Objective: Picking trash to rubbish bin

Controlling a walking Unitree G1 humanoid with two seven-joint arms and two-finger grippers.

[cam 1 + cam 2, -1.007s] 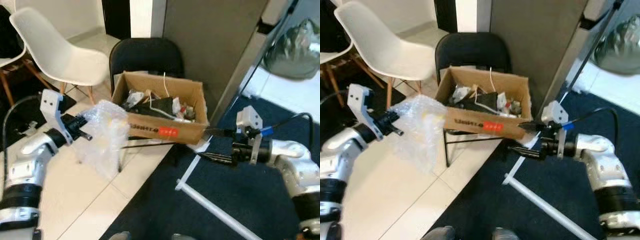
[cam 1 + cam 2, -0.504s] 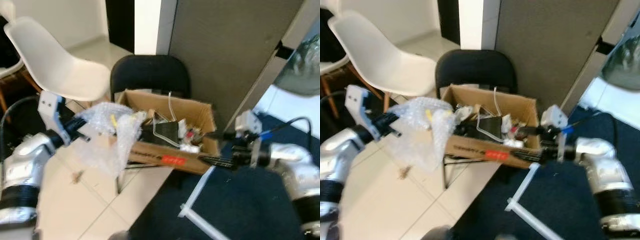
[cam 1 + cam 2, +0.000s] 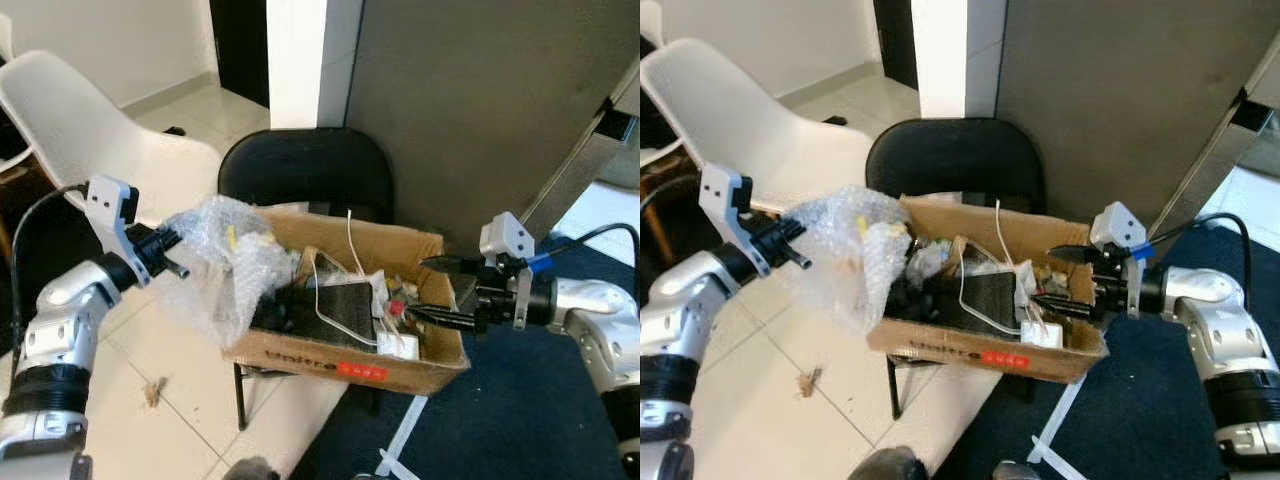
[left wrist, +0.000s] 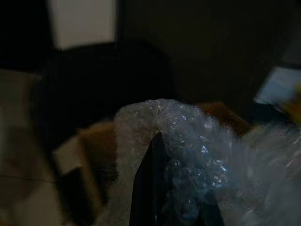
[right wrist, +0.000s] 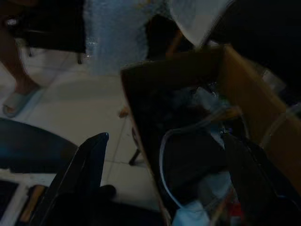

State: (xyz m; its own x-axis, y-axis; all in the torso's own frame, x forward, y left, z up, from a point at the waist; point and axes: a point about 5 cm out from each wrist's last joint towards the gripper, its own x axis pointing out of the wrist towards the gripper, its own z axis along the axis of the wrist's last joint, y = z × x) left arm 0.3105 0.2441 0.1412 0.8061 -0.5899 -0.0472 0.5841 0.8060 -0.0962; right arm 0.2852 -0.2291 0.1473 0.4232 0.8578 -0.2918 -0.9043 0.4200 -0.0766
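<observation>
Bubble wrap [image 3: 232, 262] is hanging from our left gripper [image 3: 170, 255], whose fingers are clamped on its crumpled edge; the sheet is draping over the left rim of the cardboard box [image 3: 340, 362] that we are using as the rubbish bin. From our left wrist view we are seeing what the head views are not giving us: a black finger [image 4: 149, 188] buried in the wrap, with the plastic bunched tightly around it. Our right wrist view is looking down into the box from its right end, over a white cable [image 5: 188, 141] looping on dark trash, and we are seeing both fingers of our right gripper [image 3: 438, 291] spread apart, empty, poised over the box's right end. The box is sitting on a black folding chair [image 3: 300, 175] in front of a grey partition [image 3: 470, 110]. A white shell chair [image 3: 75, 120] is standing to the left on pale tiles [image 3: 185, 400], and dark blue carpet [image 3: 520, 420] is covering the floor to the right. Compared with a second ago, we are standing closer and the wrap, then hanging beside the box over the tiles, is now reaching over its rim, while our right gripper, then low beside the box, is now over its edge.
</observation>
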